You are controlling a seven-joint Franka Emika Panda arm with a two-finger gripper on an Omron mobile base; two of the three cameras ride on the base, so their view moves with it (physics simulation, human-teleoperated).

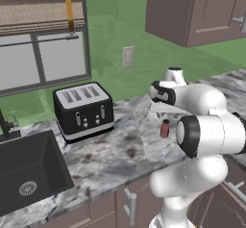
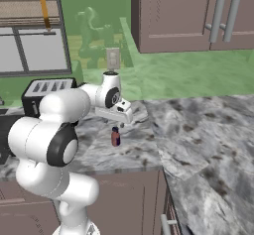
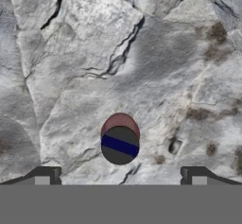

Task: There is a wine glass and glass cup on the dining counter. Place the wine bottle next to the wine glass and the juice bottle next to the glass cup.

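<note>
The pincer (image 3: 120, 176) hangs wide open (holding nothing) directly above the upright juice bottle (image 3: 120, 142) on the marbled tabletop (image 3: 85, 53).

Seen from straight above, the juice bottle (image 3: 120, 139) stands upright on a grey-and-white marbled worktop (image 3: 142, 53). Its dark cap with a blue band hides most of the reddish-pink body, which shows as a crescent on the cap's far side. The gripper (image 3: 120, 178) hangs above the bottle, jaws spread wide, one dark fingertip (image 3: 46, 175) on either side of it, well apart from it. A small dark fleck lies on the stone just beside the bottle.
</note>
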